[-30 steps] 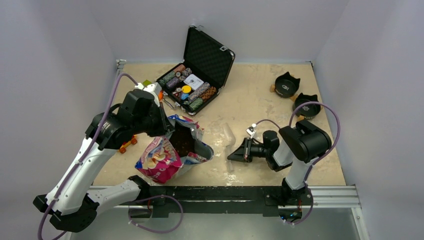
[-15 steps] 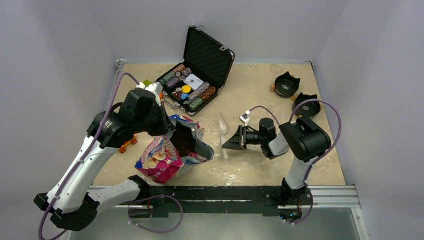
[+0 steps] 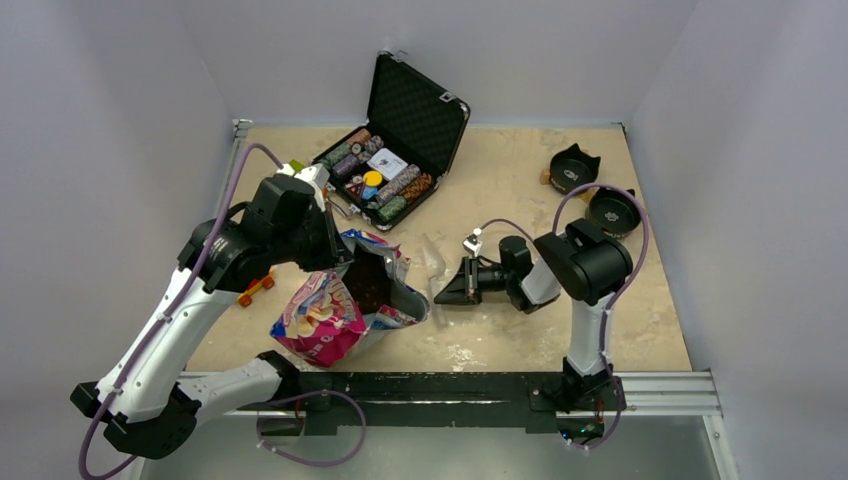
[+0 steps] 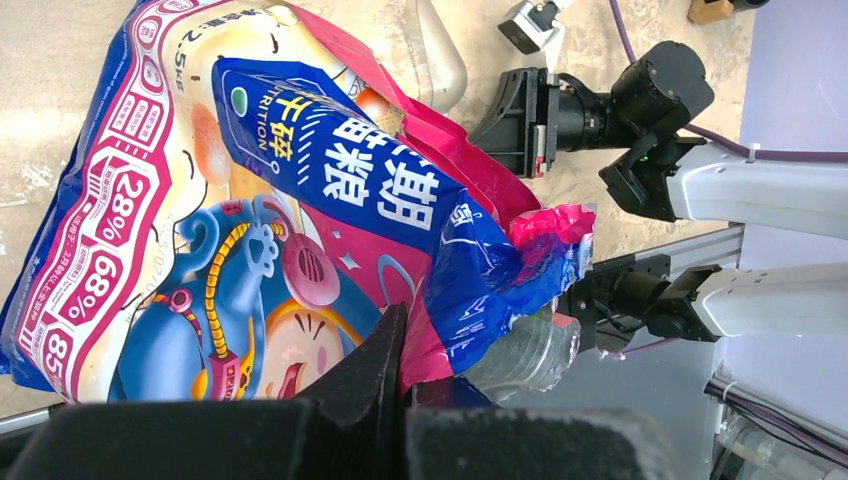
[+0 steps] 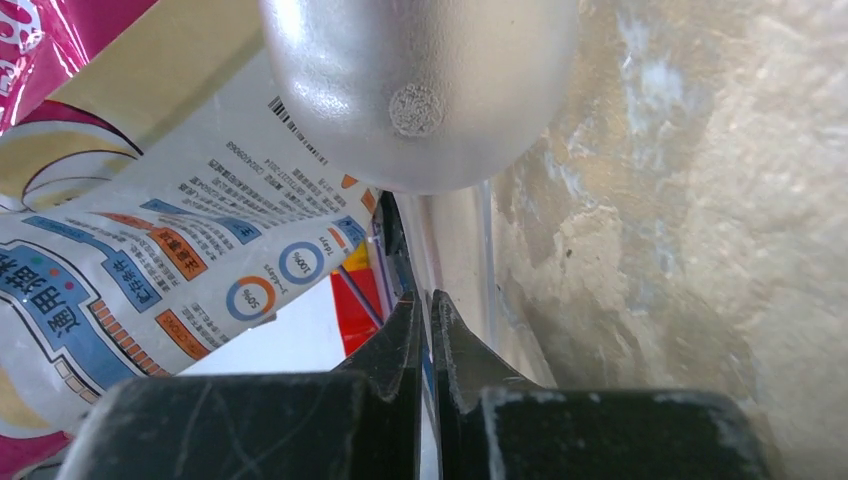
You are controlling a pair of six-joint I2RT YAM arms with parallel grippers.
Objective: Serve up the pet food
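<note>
Plainly the biggest thing I have to manage is the bag [image 3: 335, 315], a glossy pouch with pink edges lying slumped on the table [image 3: 520, 170] in front of my left arm, mouth gaping toward the right. My left gripper [image 4: 402, 360] is pinched tight on its upper rim, holding the opening up. The film looks thin, slick and floppy, so I judge the bag would sag or fold shut if that rim were let go. A doubled edge near the mouth seems the safest place to hold. The kibble [image 3: 368, 285] sits inside as a dark loose heap, light per pellet but ready to roll and spill, so it wants scooping rather than grasping. For that my right gripper [image 5: 427, 310] is clamped on the flat handle of a clear plastic scoop [image 3: 432, 262], whose bowl hangs just beside the bag's mouth. The scoop looks stiff but smooth, so I judge it could twist in my fingers under load. Two black bowls [image 3: 574, 168] wait close together at the far right. On the bag I can read "2.5Kg", "28%" and "68%", large white Chinese characters on blue, and on the back a barcode and a "100%" ring — the rest is too small to read.
</note>
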